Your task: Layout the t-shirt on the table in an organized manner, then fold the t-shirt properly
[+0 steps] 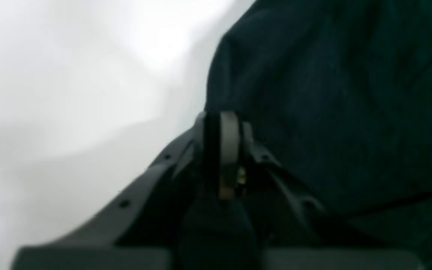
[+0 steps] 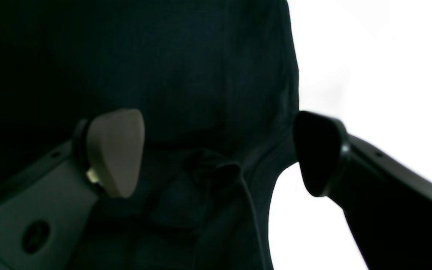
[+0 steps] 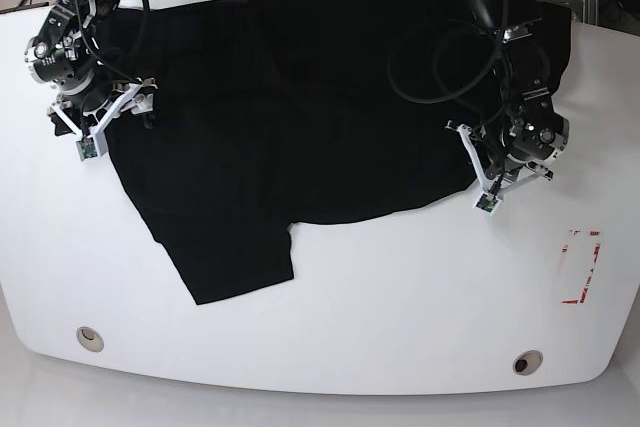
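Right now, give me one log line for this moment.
shirt: spread, one sleeve out | left tool: shut at shirt edge | right tool: open over shirt edge

Bright even overhead light, blown-out white table (image 3: pixel 330 287), wrist views blurred, perhaps by motion

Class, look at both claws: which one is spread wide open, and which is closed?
The right claw is spread wide, fingers apart over the t-shirt. The left claw has its fingers pressed together.

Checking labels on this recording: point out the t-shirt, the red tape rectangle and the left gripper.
t-shirt (image 3: pixel 300 107), base view, middle of the body.
red tape rectangle (image 3: pixel 582 265), base view, its outline.
left gripper (image 1: pixel 221 123), left wrist view, closed fingertips.
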